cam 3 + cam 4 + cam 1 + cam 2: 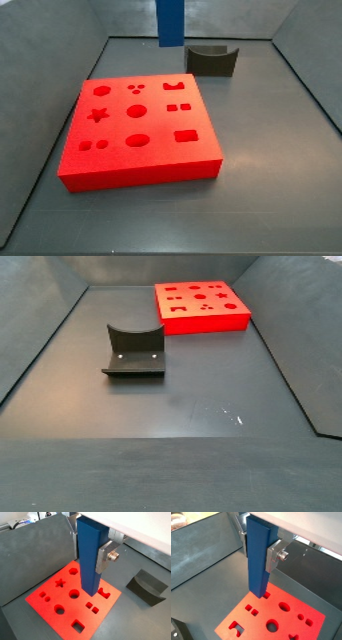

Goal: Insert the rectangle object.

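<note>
1. The gripper (90, 554) is clamped on the blue bar (89, 559); in both wrist views a silver finger plate (273, 556) lies flat against the bar's side, with a bolt showing on it.
2. The bar hangs upright, its upper end inside the frame in both wrist views and its lower end free in the air.
3. In a wrist view that lower end (258, 592) sits over the far part of the red block (278, 619), clear of the block's top face.
4. In a side view only the bar's lower end (171, 24) shows, at top centre of the frame, above the grey floor behind the block (140, 130); the gripper itself is cut off there.
5. The block lies flat on the floor (267, 200), its top cut with shaped holes: circles, a star, squares and a rectangular slot (186, 135).
6. A small dark holder (211, 60) with a curved top stands at upper right in that side view, just right of the bar's end and apart from the block.
7. In a side view the holder (134, 351) is left of centre and the block (202, 306) is at the top of the frame; neither bar nor gripper shows there.
8. Grey walls (40, 316) ring the floor.
</note>
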You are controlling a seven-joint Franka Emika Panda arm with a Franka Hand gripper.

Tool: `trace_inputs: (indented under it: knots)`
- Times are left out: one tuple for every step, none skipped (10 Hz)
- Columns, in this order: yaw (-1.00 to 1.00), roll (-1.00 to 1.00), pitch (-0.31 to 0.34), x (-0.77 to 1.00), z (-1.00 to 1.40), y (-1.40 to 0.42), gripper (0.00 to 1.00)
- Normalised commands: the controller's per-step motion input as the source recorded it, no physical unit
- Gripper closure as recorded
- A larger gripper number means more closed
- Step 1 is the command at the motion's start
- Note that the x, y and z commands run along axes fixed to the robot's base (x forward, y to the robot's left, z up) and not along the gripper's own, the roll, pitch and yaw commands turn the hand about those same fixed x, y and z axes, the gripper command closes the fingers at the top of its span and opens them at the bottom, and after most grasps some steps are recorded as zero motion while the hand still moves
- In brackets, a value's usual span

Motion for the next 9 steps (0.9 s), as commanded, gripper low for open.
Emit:
trace_inputs:
  knots:
    - [0.00,0.00,-0.011,-0.03,0.00,0.00,1.00]
    - [0.03,0.01,-0.010,0.03,-0.09,-0.04,1.00]
    - [0.15,0.00,-0.249,0.03,-0.66,-0.14,1.00]
    - [0.13,-0.01,-0.201,0.27,-0.84,-0.31,1.00]
    - [0.16,-0.01,-0.161,0.45,-0.93,-0.33,1.00]
    - [0.27,-0.08,-0.160,0.54,-0.86,-0.11,1.00]
    - [0.36,-0.10,-0.163,0.49,-0.79,0.00,1.00]
    - [0.46,-0.16,-0.164,0.46,-0.69,-0.02,1.00]
    - [0.42,0.03,-0.194,0.25,-0.76,-0.60,1.00]
